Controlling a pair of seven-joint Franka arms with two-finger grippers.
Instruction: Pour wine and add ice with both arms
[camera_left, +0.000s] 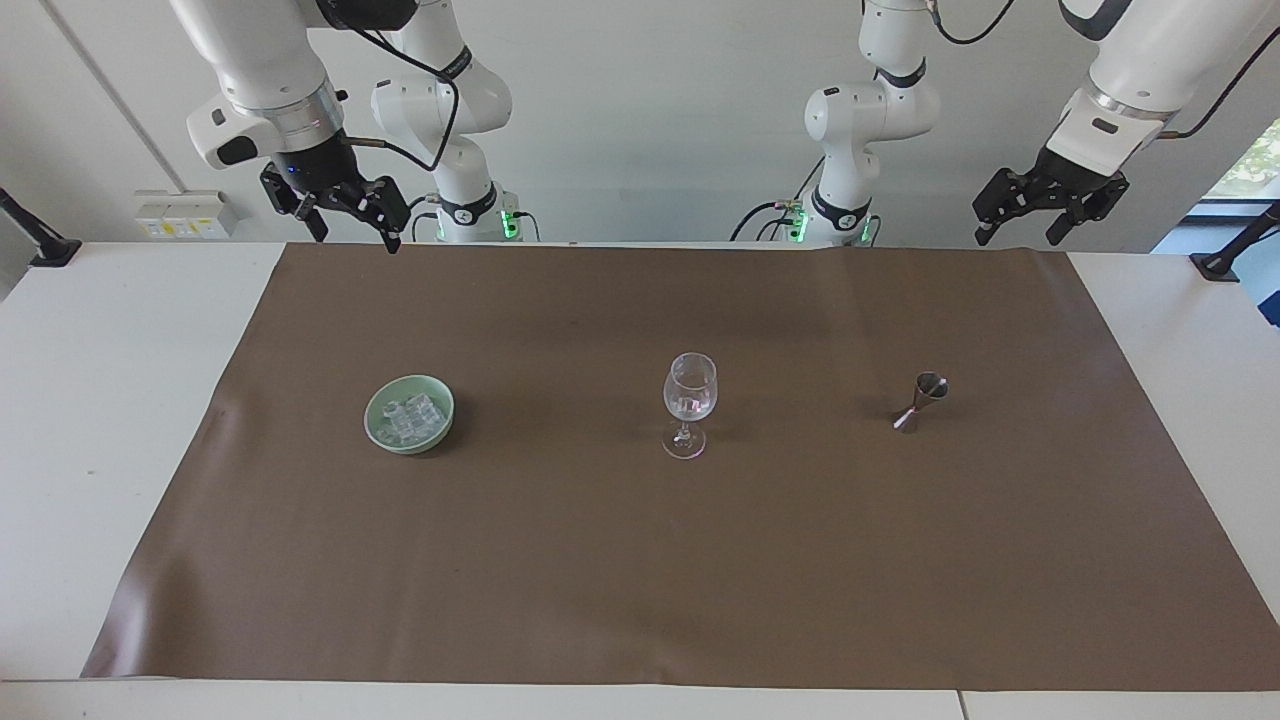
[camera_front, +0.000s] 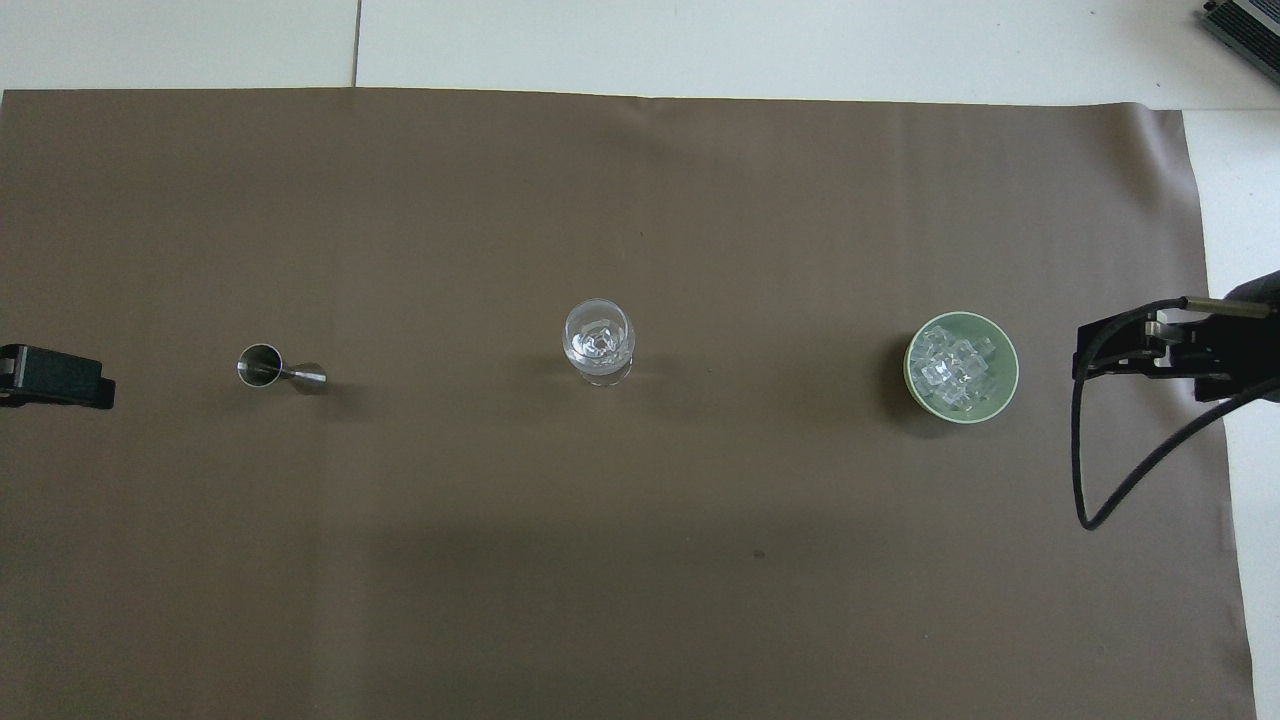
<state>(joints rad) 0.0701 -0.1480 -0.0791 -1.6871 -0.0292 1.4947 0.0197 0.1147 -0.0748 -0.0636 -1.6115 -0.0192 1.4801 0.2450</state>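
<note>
On the brown mat (camera_left: 640, 560) of the bench we saw glassy ice (camera_left: 410, 417) cubes in a round green bowl (camera_left: 440, 420), at nine o'clock of the stemmed wine glass (camera_left: 689, 400) in the facing view, a steel jigger (camera_left: 920, 401) at three. Left claw (camera_left: 1022, 232) and right claw (camera_left: 353, 236) hung raised, fingers apart, empty.

Bright, even daylight fills the room, and both views are sharp edge to edge. The brown mat (camera_left: 640, 560) is slightly shiny, with glare at its near left corner in the facing view, and a broad soft shadow darkens it near the robots. The wine glass (camera_left: 689, 402) and green bowl (camera_left: 409, 413) cast short faint shadows (the glass glints a little). A window (camera_left: 1248, 165) shows bright at one edge.
</note>
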